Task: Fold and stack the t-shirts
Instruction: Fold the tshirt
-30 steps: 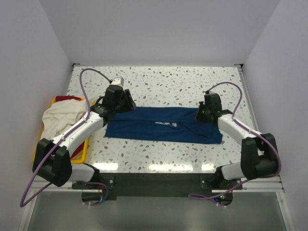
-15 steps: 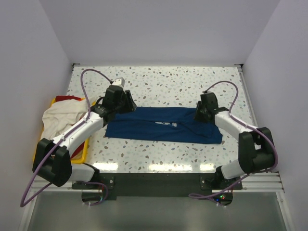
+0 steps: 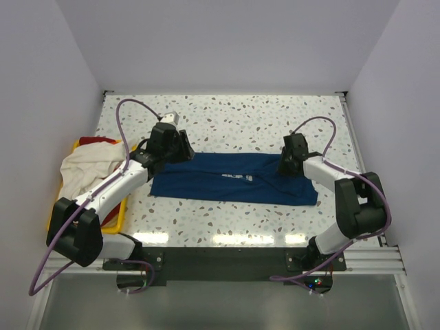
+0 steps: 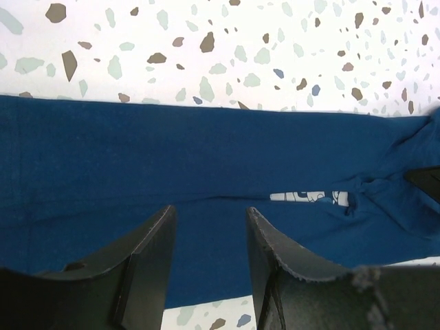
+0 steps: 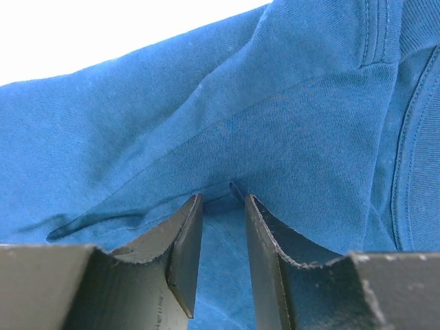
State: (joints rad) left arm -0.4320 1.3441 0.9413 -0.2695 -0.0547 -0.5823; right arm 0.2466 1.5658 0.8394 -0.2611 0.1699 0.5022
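The navy blue t-shirt lies folded into a long strip across the table's middle, with a sliver of its white print showing. My left gripper is open and empty well above the strip's left end; its jaws stand apart over the cloth. My right gripper is down on the strip's right end near the collar. Its jaws are narrowly apart, with a small ridge of navy cloth bunched at their tips. A cream-white t-shirt and a red one lie in the bin.
The yellow plastic bin sits at the table's left edge, beside my left arm. White walls close in the speckled table on the left, back and right.
My right gripper has lowered onto the shirt's right end, and its arm has swung in closer behind it. The left arm and the shirt have not moved.
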